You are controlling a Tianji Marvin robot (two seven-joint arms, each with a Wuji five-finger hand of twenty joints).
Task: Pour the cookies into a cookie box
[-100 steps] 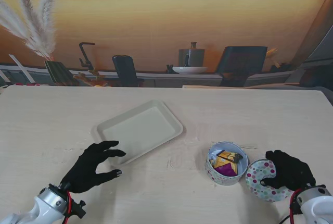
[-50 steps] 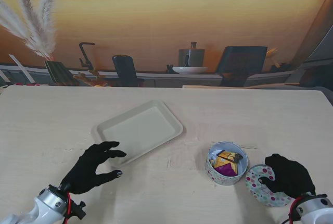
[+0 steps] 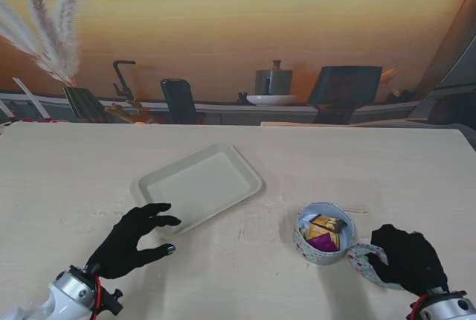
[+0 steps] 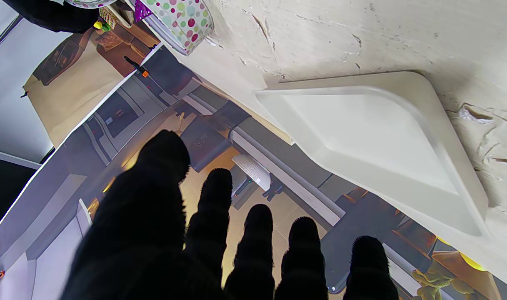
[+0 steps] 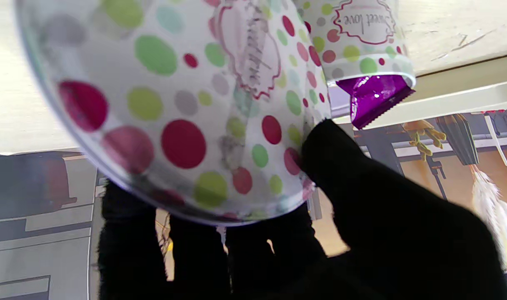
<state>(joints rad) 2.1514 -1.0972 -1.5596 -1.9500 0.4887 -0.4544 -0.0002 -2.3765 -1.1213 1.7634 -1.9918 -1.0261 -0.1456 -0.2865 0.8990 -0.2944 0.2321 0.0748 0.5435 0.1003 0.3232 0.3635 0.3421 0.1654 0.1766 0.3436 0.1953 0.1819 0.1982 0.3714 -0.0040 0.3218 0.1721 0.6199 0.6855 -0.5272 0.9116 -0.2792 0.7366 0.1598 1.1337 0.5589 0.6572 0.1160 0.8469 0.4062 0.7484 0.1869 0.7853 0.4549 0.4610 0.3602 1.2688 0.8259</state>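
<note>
Because the spotted lid [image 3: 364,260] was clamped in the right hand [image 3: 405,258] beside the open cookie tin [image 3: 323,232], its packets lay exposed for pouring, while the left hand [image 3: 135,238], fingers spread and empty, hovered beside the tray [image 3: 199,185].

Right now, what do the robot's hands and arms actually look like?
Each robot hand, left and right, has five fingers covered in a black, slightly fuzzy glove. Behind each sits a shiny silver wrist cuff. Thin red cables loop beside the cuffs, and the left arm continues in white casing.
</note>
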